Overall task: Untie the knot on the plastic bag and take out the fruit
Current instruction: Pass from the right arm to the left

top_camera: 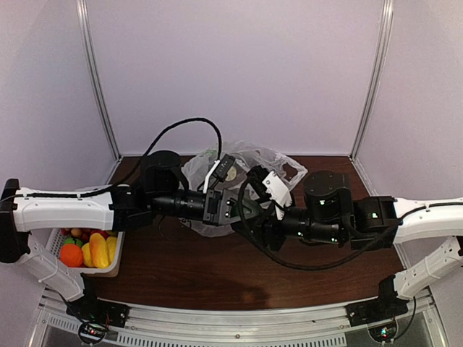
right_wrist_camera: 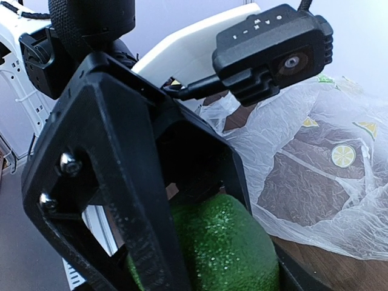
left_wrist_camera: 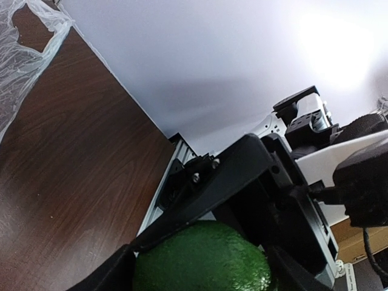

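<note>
Your left gripper (left_wrist_camera: 200, 267) and right gripper (top_camera: 255, 217) meet over mid-bench (top_camera: 217, 275), both spread wide around one green fruit (right_wrist_camera: 221, 242). Likely a handover toward the basket (top_camera: 118, 260) at the near-left corner. Which one truly grips it, you cannot tell.

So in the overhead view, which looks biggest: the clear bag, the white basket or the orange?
Largest to smallest:
plastic bag, though partly covered
white basket, half hidden
orange, clearly smallest
</note>
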Robot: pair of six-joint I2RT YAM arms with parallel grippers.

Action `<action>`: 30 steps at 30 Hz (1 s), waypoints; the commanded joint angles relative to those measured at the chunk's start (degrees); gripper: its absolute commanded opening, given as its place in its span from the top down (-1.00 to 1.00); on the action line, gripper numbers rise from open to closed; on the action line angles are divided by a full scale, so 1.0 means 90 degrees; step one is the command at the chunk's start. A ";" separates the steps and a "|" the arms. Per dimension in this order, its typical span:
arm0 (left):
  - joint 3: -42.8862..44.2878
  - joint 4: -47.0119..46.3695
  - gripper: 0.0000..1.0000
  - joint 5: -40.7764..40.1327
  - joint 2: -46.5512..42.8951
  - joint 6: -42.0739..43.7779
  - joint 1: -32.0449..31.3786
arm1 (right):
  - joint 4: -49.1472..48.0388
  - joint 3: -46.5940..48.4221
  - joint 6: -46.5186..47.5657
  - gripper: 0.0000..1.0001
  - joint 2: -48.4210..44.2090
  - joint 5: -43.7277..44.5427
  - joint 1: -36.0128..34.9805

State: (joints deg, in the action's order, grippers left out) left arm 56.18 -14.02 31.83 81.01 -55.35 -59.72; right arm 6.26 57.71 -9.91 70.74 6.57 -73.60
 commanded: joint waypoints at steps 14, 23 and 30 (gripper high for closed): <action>0.0838 0.1960 0.03 -0.0701 -0.0384 0.1132 0.0140 | -0.0138 -0.0346 -0.0044 -1.00 -0.0816 0.0617 -0.0016; 0.1032 0.3821 0.16 -0.0630 -0.1362 0.2201 0.1835 | 0.0143 -0.0963 -0.0347 -1.00 -0.1616 0.1468 0.0082; 0.0988 0.5618 0.19 -0.0532 -0.1965 0.3384 0.4264 | 0.0494 -0.1353 -0.0778 -1.00 -0.1853 0.1831 0.0628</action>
State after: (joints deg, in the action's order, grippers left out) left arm 65.17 25.26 26.39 65.58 -33.10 -31.35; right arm 7.46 47.31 -13.67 55.00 19.35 -70.78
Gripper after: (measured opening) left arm 0.613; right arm 0.997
